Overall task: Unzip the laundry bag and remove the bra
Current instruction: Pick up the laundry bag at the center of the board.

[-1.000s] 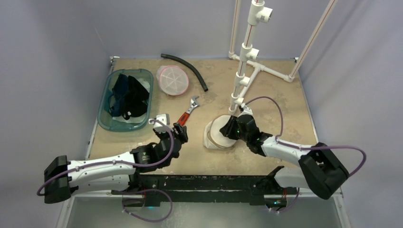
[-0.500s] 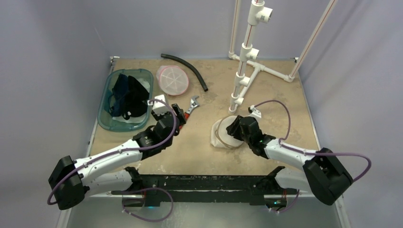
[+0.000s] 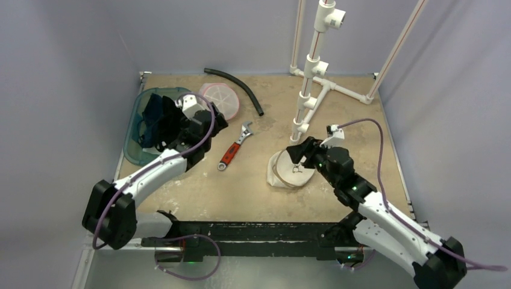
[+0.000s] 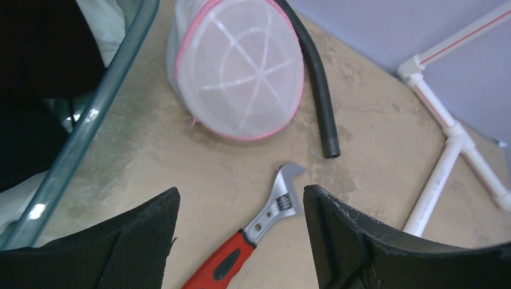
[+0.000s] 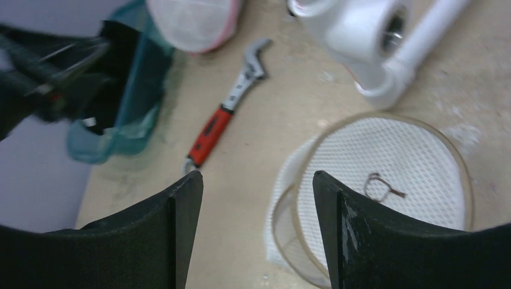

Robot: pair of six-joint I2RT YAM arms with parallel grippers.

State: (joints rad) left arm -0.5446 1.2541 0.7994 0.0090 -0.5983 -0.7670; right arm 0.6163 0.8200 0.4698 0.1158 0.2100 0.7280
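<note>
A beige-rimmed white mesh laundry bag (image 3: 288,171) lies flat near the PVC stand, with a zipper pull ring (image 5: 379,185) on its top face. A second, pink-rimmed mesh laundry bag (image 3: 220,101) sits at the back. My right gripper (image 3: 299,152) hovers over the beige bag's (image 5: 391,156) back edge, open and empty (image 5: 256,176). My left gripper (image 3: 216,122) is beside the teal bin, open and empty (image 4: 241,191), facing the pink bag (image 4: 238,66). Dark garments (image 3: 159,123) lie in the bin; I cannot tell whether one is the bra.
A teal bin (image 3: 130,143) stands at the left. A red-handled wrench (image 3: 234,147) lies mid-table, below my left gripper's view (image 4: 253,241). A black hose (image 3: 238,84) curves along the back. A white PVC stand (image 3: 313,72) rises right of centre.
The left arm swung from the near side up to the bin's right edge and its jaws opened wider. The right gripper drew back off the beige bag and opened.
</note>
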